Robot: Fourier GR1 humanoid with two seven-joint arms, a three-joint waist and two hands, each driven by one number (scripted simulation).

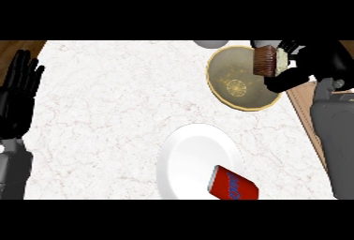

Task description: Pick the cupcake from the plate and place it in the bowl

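Observation:
The cupcake [264,61], brown-wrapped with pale frosting, lies on its side over the right part of the olive-gold bowl [235,86] at the upper right. My right hand [311,63] comes in from the right, its fingers and thumb curled round the cupcake. The white plate [194,157] sits at the lower middle, with a red can [233,183] on its lower right rim. At the left edge my left hand [17,93] rests open, fingers up, off the marble.
A pale rounded object [211,43] shows partly at the top edge, just left of the bowl. The white marble counter [110,117] ends in a wooden strip [304,110] on the right, under my right forearm [335,140].

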